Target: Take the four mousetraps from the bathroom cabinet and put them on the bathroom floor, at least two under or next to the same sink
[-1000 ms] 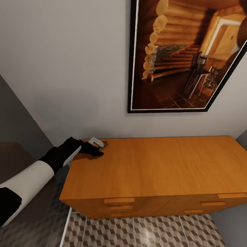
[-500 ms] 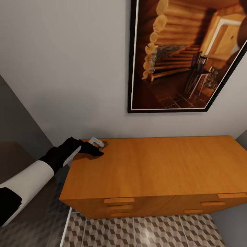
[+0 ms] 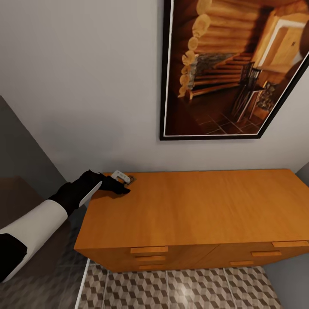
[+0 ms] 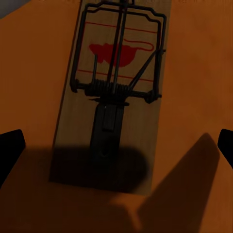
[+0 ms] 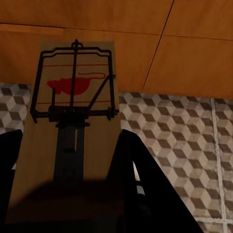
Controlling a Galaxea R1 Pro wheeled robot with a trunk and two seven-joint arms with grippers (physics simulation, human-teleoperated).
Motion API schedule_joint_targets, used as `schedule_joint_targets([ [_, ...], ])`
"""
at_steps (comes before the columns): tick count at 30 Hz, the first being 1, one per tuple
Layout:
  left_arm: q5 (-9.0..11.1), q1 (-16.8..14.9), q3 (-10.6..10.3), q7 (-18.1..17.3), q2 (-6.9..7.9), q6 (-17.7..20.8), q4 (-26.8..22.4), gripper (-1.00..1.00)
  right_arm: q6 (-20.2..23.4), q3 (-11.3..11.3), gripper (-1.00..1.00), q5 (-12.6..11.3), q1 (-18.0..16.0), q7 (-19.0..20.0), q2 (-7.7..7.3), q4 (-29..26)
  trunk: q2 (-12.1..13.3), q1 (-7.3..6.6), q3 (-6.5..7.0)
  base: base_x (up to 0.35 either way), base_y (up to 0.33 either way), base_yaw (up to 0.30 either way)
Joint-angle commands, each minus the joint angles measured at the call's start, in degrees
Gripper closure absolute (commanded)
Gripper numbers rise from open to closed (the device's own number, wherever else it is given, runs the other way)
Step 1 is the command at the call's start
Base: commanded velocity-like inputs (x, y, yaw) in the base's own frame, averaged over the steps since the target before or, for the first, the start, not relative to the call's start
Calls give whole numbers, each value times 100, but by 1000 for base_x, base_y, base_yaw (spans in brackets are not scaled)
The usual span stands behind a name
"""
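Note:
One mousetrap (image 4: 116, 73), a small wooden board with dark wire and a red spot, lies flat at the back left corner of the orange-brown cabinet (image 3: 193, 206). My left gripper (image 3: 122, 185) hovers right over it, open, with its black fingertips (image 4: 9, 150) wide on either side of the board. In the head view a sliver of this mousetrap (image 3: 130, 180) shows past the hand. A second mousetrap (image 5: 73, 87) sits between the fingers (image 5: 133, 165) of my right gripper (image 5: 70, 145), which is shut on it above the cube-patterned bathroom floor (image 5: 184, 136), by the cabinet front (image 5: 194, 58).
A large framed picture (image 3: 231, 68) hangs on the white wall above the cabinet. Drawer fronts with bar handles (image 3: 149, 250) face me. A dark wall panel (image 3: 21, 150) stands to the left. Tiled floor (image 3: 180, 287) runs in front of the cabinet.
The head view has shifted slightly, so the camera has moved a little. The left arm and the trap on the cabinet keep the same place.

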Motion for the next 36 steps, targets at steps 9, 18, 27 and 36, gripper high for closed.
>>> schedule_joint_targets([
  [9,82,61,-27,3,6,39,158,-100,-21,50,100,-66,-4,-12,2,4,-5,6,-18,0,0,0],
  [18,75,61,-27,3,20,39,157,100,-21,50,100,-66,-4,-12,2,4,-5,6,-18,0,0,0],
  [27,74,61,-35,3,23,39,164,100,-22,50,100,-66,-4,-12,2,4,-5,6,-18,0,0,0],
  [36,74,61,-35,3,23,39,160,100,-20,50,100,-66,-4,-12,2,4,-5,6,-18,0,0,0],
])
